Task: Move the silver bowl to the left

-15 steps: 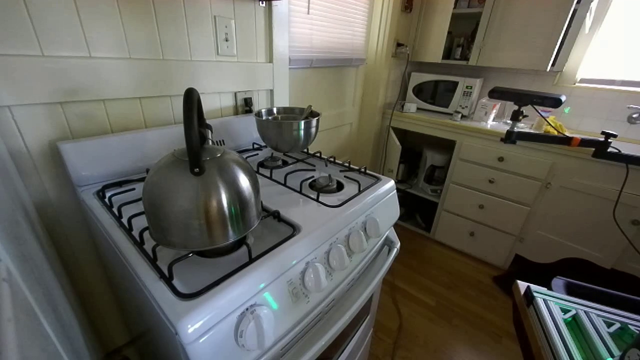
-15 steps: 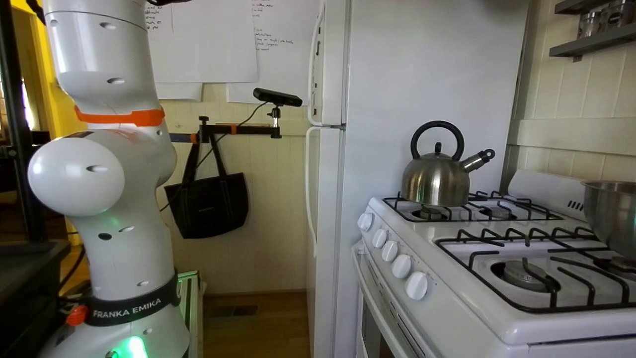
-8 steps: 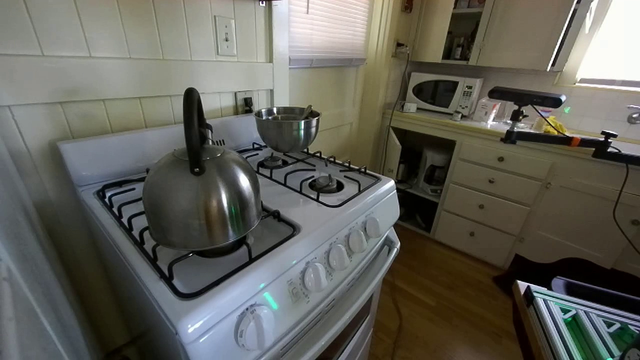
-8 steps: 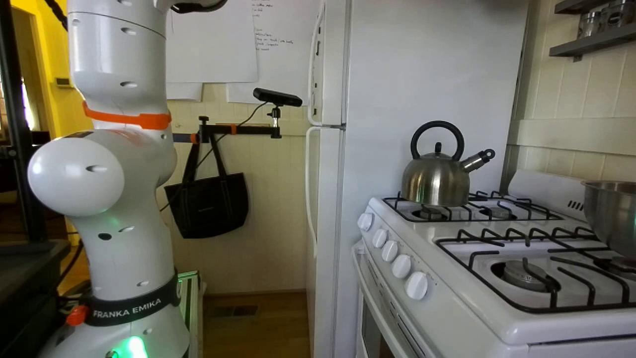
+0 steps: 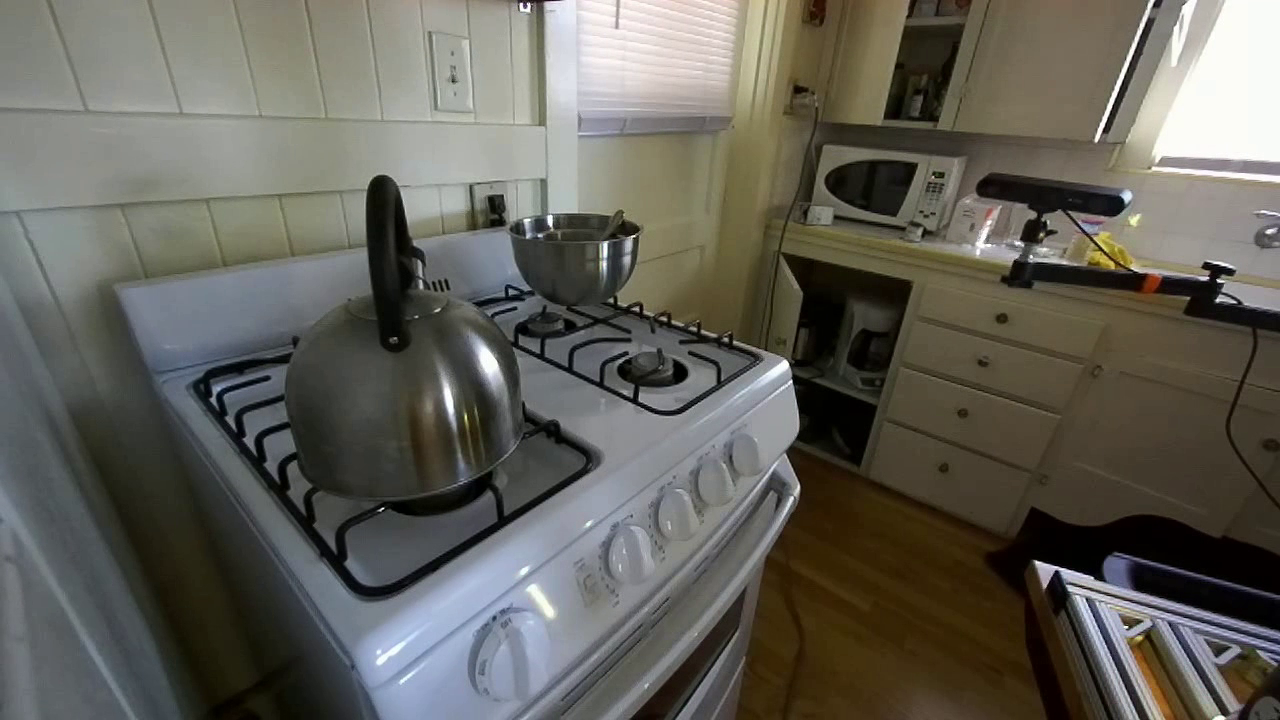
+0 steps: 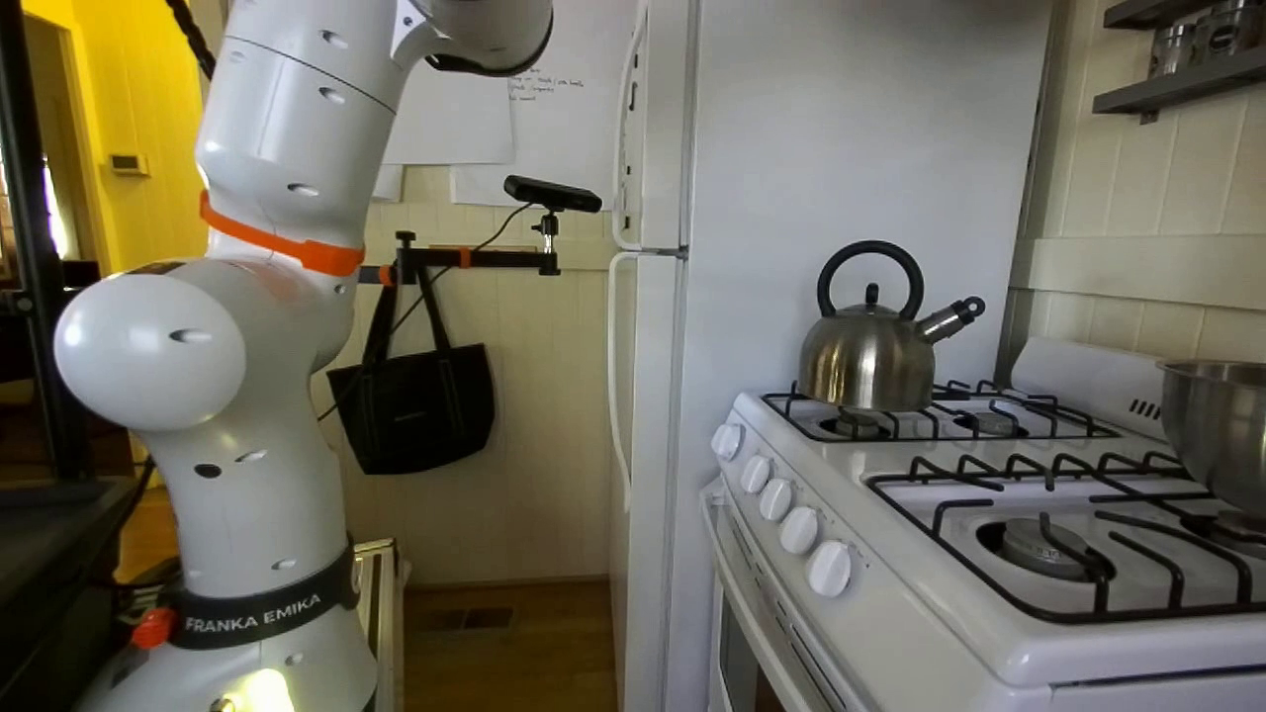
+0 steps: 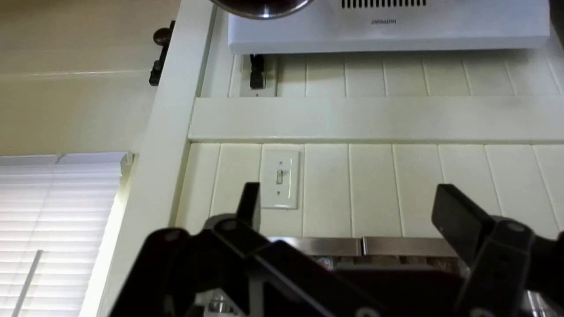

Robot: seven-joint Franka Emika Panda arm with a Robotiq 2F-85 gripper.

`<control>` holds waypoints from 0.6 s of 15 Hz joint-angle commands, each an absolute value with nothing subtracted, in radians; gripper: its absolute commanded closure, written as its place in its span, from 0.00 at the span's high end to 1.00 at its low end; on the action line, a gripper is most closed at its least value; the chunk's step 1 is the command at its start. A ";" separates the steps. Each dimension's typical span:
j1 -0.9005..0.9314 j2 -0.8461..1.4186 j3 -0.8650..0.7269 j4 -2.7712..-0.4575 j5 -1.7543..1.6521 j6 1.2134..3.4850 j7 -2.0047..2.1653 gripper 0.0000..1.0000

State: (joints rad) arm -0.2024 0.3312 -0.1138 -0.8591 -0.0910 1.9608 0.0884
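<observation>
The pincer (image 7: pixel 348 193) is seen to be released and spread wide. Below its level and well apart, the bowl (image 5: pixel 575 265) is set at the back of the stove (image 5: pixel 590 415), with a utensil (image 5: pixel 612 224) leaned inside; the kettle (image 5: pixel 405 410), too, is placed lower than the pincer.

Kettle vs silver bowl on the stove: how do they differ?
The kettle has a tall black handle; the silver bowl shows none.
The kettle is lidded; the silver bowl is open, with what looks like a utensil inside.
On the stove, the kettle stands toward the front, the silver bowl toward the back.
Shared: both rounded, shiny metal, upright.
</observation>
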 commanded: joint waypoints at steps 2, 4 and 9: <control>-0.248 0.488 -0.100 -0.695 -0.008 1.862 -0.065 1.00; -0.258 0.543 -0.094 -0.664 0.000 1.834 -0.107 1.00; -0.248 0.649 -0.110 -0.610 -0.040 1.721 -0.089 1.00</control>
